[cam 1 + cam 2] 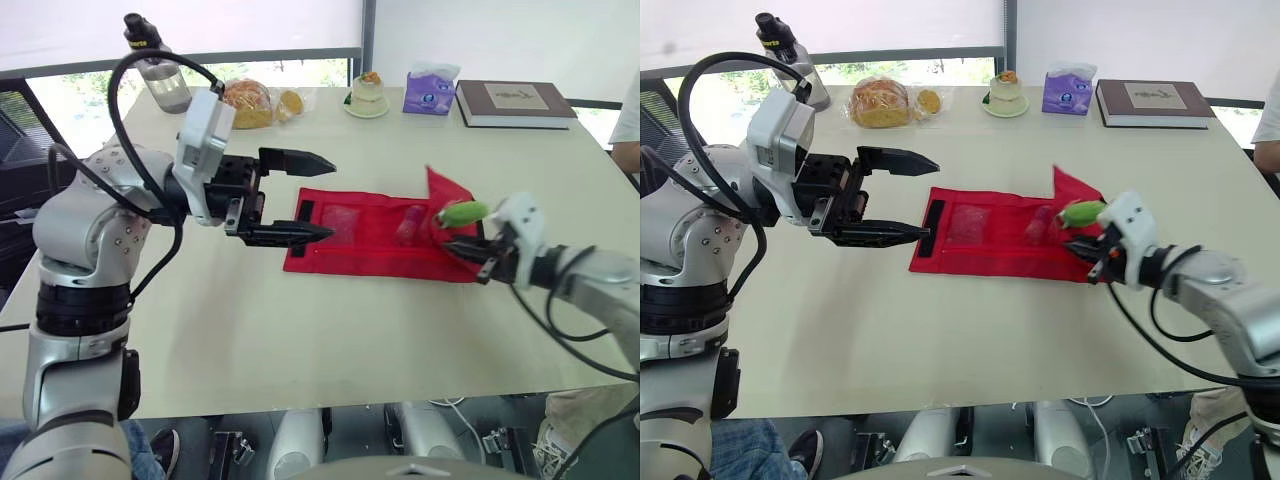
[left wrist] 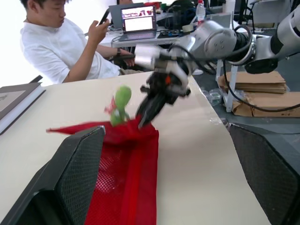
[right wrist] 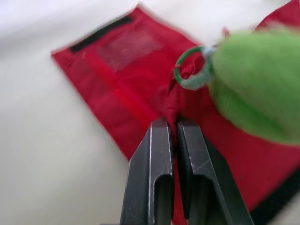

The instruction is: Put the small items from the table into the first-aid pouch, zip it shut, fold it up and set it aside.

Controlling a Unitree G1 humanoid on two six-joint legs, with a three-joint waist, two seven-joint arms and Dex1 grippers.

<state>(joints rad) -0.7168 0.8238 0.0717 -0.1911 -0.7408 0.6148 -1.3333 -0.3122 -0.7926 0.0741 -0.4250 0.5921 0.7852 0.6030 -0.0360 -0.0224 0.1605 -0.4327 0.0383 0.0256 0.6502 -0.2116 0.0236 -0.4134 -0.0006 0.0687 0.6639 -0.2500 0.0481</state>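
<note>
Two grippers tend the red pouch (image 1: 345, 252), flat on the table (image 1: 250, 330): right gripper (image 3: 174, 123) pinches its cloth beside the green tag (image 1: 462, 212); left gripper (image 1: 326, 199) hangs spread off the opposite end. Limp fabric; edges probably grip best.

bright daylight comes through the windows (image 1: 300, 72) beyond the far edge of the bench (image 1: 300, 340), and the blinds (image 1: 200, 25) above burn out to white. the pale bench top is evenly lit, with faint, soft shadows. in the right wrist view the green toy (image 3: 255, 89) is out of focus and the red pouch (image 3: 122, 79) soft, while the right pincer (image 3: 173, 123) is crisp. the left wrist view has a blown-out wall (image 2: 7, 28) behind the person (image 2: 61, 42).
</note>
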